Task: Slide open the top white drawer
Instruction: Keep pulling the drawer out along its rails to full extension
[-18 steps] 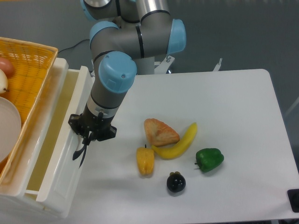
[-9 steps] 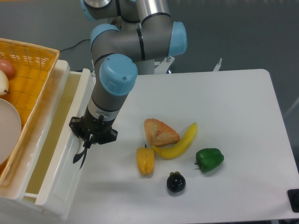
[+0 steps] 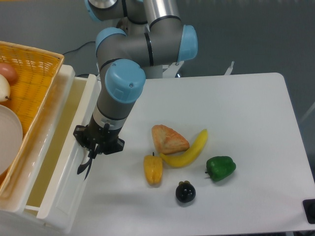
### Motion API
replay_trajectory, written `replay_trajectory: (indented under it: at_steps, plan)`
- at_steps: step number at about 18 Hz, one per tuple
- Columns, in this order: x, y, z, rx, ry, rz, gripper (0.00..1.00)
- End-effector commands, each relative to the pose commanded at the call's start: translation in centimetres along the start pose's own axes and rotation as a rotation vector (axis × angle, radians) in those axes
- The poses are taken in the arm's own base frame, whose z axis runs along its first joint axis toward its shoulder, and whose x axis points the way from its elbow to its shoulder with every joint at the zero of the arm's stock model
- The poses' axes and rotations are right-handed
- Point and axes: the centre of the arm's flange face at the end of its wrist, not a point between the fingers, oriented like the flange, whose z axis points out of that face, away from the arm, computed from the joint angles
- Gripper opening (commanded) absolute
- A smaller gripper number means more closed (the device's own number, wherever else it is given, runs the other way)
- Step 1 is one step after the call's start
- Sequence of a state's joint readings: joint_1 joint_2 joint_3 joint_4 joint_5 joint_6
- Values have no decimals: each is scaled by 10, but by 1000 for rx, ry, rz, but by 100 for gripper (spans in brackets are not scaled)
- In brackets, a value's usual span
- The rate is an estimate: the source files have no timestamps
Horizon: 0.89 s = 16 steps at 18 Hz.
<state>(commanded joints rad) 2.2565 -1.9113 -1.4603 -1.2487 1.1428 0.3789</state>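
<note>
The glossy white plastic top drawer (image 3: 66, 162) juts out at the white worktop's (image 3: 246, 123) left edge (pale cream interior exposed). The black two-finger gripper (image 3: 91, 153) is clenched around its curved black handle (image 3: 83, 166). A yellow wicker basket (image 3: 29, 93) sits above.

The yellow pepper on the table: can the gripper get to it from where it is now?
Probably yes. The gripper is at the top white drawer's handle, and only bare table lies between it and the yellow pepper. The pastry and banana lie on its far side.
</note>
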Motion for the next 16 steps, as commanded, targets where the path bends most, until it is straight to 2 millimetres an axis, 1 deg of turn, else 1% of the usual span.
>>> replay_trajectory:
  at_steps: [3,6,10,11,16]
  plan:
    - [-4,0,1,-3,-2,-6,16]
    - [-14,3,-5,0,-6,-15,16]
    - [-17,3,-4,-3,-6,-6,16]
    - [-22,4,-7,0,-8,-11,16]
    - [-31,6,-10,3,-11,-8,16]
